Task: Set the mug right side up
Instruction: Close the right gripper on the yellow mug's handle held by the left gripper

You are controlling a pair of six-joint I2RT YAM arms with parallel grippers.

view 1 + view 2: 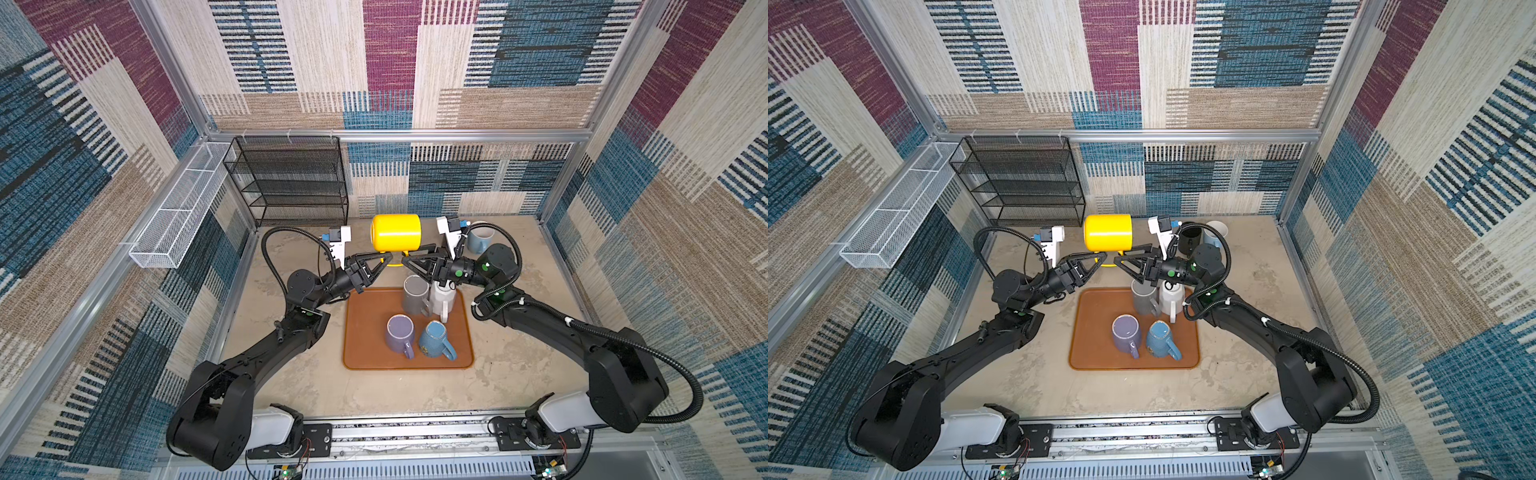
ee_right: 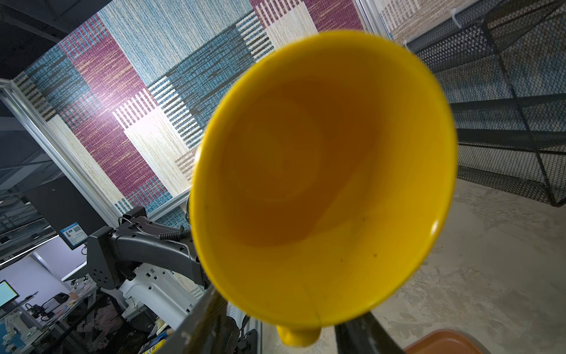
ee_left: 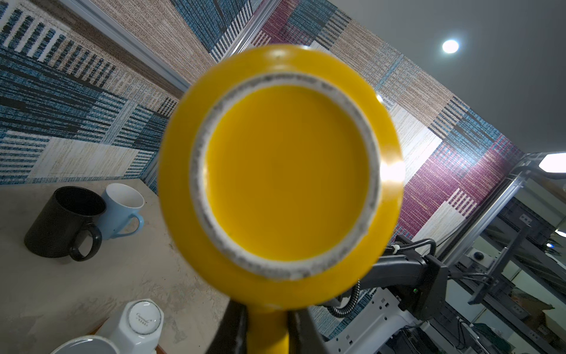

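Metal base rail [image 1: 415,432] nearest, then brown plastic tray [image 1: 361,332] carrying other mugs [image 1: 400,332]. Beyond it, glossy yellow ceramic mug [image 1: 395,232] hangs above the desk on its side, handle down. Left gripper [image 1: 390,258] jaws pinch the handle. Right gripper [image 1: 404,262] jaws are spread around it, seemingly not clamped. About half turned; uprighting and set-down left. Black mesh rack [image 1: 291,183] behind.

The cell holds seven mugs. One yellow mug [image 1: 397,232] sits at the jaws. The grey mug [image 1: 415,296], white mug [image 1: 445,300], purple mug [image 1: 400,332] and blue mug [image 1: 432,338] stand on the near side of the jaws. The black mug [image 1: 1190,243] and pale blue mug [image 1: 482,240] stand beyond the right jaws.

There is one tray [image 1: 365,332], one black wire rack [image 1: 291,183] and one white wire basket [image 1: 178,212].

There are two grippers: left gripper [image 1: 388,259] and right gripper [image 1: 409,258].
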